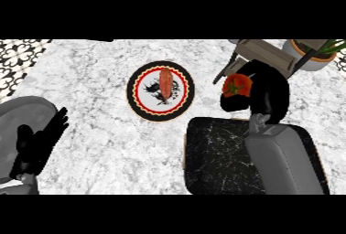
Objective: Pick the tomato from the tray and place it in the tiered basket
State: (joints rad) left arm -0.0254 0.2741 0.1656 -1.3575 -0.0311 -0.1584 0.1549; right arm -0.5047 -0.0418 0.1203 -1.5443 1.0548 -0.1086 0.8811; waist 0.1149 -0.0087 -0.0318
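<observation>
Nearest, the black tray (223,155) lies on the marble worktop (101,137), with the right forearm across it. At the lower left edge the left hand (37,141) rests open, fingers straight. Farther on, a plate (161,90) carries an orange piece of food (165,84). To its right, the right hand (260,93) curls round the tomato (236,85), held up just short of the basket (263,52). A potted plant (314,52) stands beyond.

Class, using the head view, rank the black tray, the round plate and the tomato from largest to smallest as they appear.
1. Black tray, largest, though the right forearm hides part of it.
2. Round plate.
3. Tomato, smallest; it is held up in the right hand, nearer the camera, yet it clearly looks smaller than the plate.
</observation>
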